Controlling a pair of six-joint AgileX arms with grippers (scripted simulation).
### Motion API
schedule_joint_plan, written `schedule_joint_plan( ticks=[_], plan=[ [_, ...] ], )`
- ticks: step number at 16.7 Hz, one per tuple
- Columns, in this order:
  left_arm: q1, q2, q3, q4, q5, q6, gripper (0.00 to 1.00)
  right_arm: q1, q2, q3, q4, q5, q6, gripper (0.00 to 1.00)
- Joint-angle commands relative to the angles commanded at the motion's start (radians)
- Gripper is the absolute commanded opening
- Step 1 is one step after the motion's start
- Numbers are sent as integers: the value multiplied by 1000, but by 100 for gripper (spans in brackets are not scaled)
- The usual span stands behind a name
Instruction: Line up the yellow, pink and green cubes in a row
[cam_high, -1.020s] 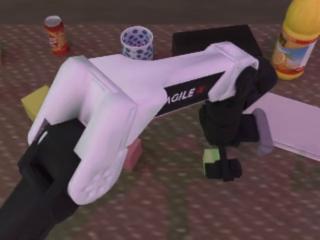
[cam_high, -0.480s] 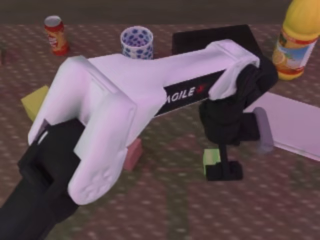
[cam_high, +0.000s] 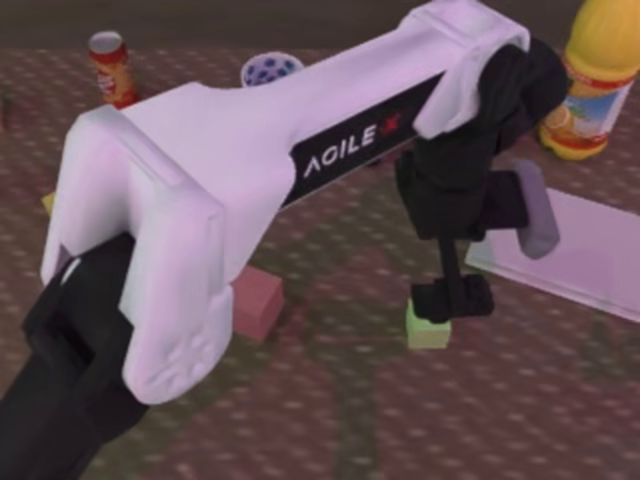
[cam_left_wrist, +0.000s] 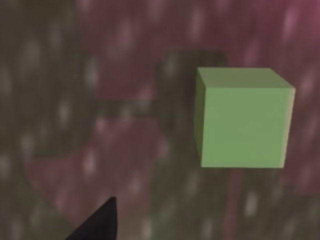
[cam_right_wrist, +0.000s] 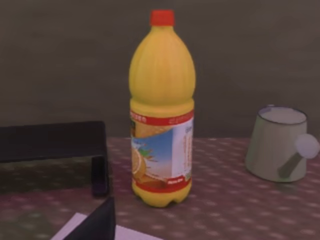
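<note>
Patterned maroon-and-olive cloth (cam_high: 330, 420) covers the table, dark wall behind.

Left arm reaches across centre; left gripper (cam_high: 452, 300) hangs right of centre, directly over the green cube (cam_high: 428, 331), fingers black. Cannot tell from top view whether jaws stand apart or together. Left wrist view shows green cube (cam_left_wrist: 243, 118) sitting flat on cloth, nothing clamped on it, one dark fingertip (cam_left_wrist: 98, 225) well apart from it.

Pink cube (cam_high: 256, 302) on cloth left of green cube, partly under my white arm link. Yellow cube: only a sliver (cam_high: 47, 203) shows at the link's left edge; most hidden.

Containers: blue-dotted white cup (cam_high: 266, 68) at rear, mostly hidden by arm, contents not readable. Red can (cam_high: 112, 68) upright rear left, top closed. Orange juice bottle (cam_high: 588, 95) rear right; right wrist view shows it upright (cam_right_wrist: 162, 107), red cap on, fill level not visible. Pale green watering can (cam_right_wrist: 278, 144) beside it, inside partly visible. Black low stand (cam_right_wrist: 52, 145) on bottle's other side.

Pale lilac sheet (cam_high: 580, 255) flat at right, near green cube but apart.

Right gripper: one dark tip (cam_right_wrist: 95, 222) in its own wrist view; jaw state cannot tell.
</note>
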Motion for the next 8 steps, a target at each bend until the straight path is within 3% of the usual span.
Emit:
schedule_joint_plan(
  ticks=[5,8],
  plan=[
    [1,-6,-16,9,-1,-14,100,0,0,0,0,0,0,100],
    [47,-64,-110,51,-4,-113,100,0,0,0,0,0,0,100]
  ],
)
